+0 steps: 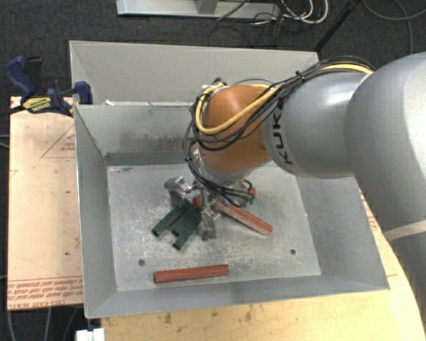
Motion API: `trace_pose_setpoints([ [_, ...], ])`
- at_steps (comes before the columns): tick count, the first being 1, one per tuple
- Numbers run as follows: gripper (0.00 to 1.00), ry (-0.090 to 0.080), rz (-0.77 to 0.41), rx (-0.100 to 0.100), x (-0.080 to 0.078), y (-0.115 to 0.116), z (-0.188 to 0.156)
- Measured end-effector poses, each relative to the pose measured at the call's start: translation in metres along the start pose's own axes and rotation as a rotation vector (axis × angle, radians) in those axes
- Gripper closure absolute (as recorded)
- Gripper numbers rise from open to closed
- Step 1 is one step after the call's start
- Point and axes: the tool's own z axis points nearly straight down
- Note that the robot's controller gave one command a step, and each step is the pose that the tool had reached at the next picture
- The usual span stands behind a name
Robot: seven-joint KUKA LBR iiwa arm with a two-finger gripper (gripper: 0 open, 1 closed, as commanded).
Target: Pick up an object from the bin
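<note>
- We see the hand (199, 213) low at mid-bin, under the orange wrist cover (231, 137). The cover hides much, so we can't tell if it's released or clenched.
- Nearest thing: dark green forked piece (176, 224), matte, angular, prob. plastic, flat on the floor right by the hand.
- Reddish slat (248, 222) sticks out on the other side.
- Red-brown bar (192, 273), long and flat, lies apart nr the front wall.
- Bin (92, 190): scuffed grey metal. We judge the sloped walls funnel things to the middle.

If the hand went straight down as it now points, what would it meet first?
Probably the dark green forked piece lying mid-bin under the hand, though depth is unclear and it may already touch. A reddish-brown stick lies close beside it.
</note>
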Motion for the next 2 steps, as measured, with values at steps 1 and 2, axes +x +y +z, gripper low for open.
trace_pose_setpoints([
  [1,1.00,-0.002,0.001,0.001,-0.002,-0.001,-0.004],
  [2,1.00,-0.008,0.003,0.005,-0.005,-0.001,-0.108],
])
